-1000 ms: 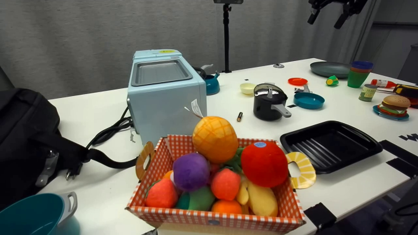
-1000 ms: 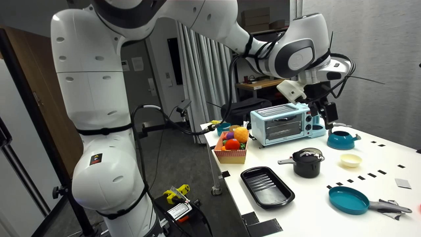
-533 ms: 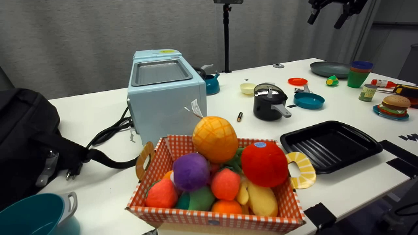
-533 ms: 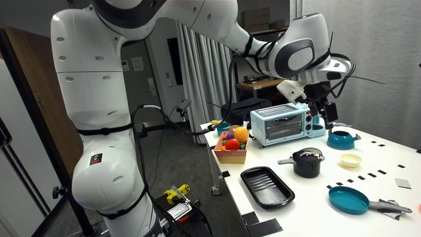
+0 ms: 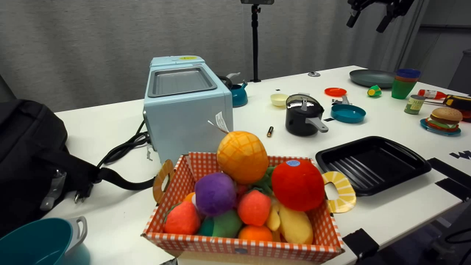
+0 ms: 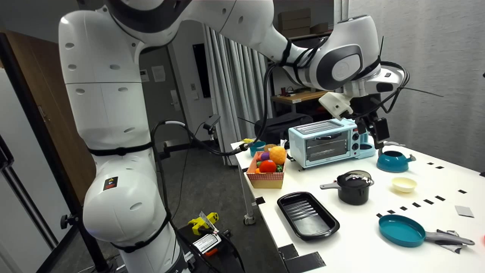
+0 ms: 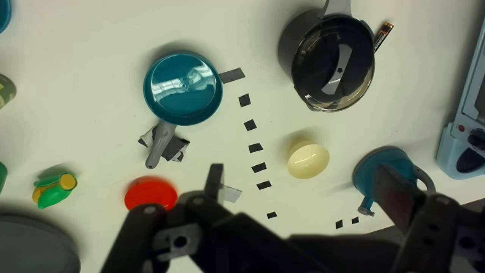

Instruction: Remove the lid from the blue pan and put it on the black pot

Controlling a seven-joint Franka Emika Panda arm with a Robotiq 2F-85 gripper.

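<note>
Lid sits askew on the black pot beyond my pincer, which hangs spread wide above the table, holding nothing, with the blue pan bare to one side of it. Well apart from it, the checked box shows only in both exterior views, the burger in an exterior view alone. Lettering on the can and battery is too small to read.

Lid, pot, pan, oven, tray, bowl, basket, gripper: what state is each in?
lid: on the pot, apparently tilted
pot: upright, lid on
pan: upright, uncovered
oven: shut
tray: right side up
bowl: right side up
basket: filled with toy produce
gripper: open, holding nothing
</note>
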